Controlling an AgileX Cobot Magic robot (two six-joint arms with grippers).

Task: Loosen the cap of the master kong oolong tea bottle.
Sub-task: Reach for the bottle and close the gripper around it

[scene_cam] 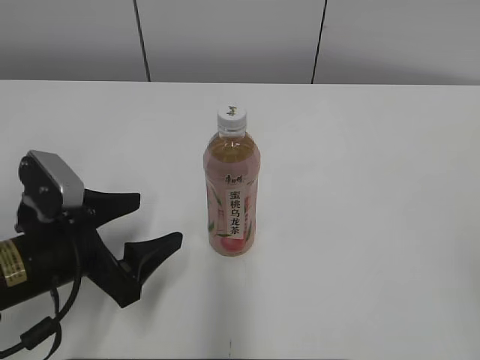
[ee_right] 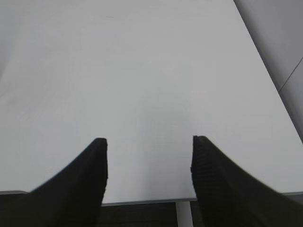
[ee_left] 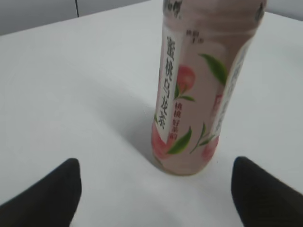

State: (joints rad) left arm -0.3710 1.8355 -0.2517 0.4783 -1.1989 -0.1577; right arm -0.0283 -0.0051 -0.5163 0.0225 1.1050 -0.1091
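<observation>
Standing upright near the middle of the white surface (scene_cam: 375, 187), the bottle (scene_cam: 232, 195) is showing its pink label and white strip of characters, with the white cap (scene_cam: 232, 115) sitting on its neck. The left gripper (scene_cam: 150, 225) is hanging near the surface's left front corner, jaws spread wide and holding nothing, aimed at the bottle's base but well short of it; its arm is running off the left edge of the exterior picture. In the left wrist view the bottle (ee_left: 199, 90) is being cut off above the label, so the cap is hidden there. The right gripper (ee_right: 149, 156) is lying outside the exterior picture; its own camera is showing its jaws parted over bare surface at the front edge.
</observation>
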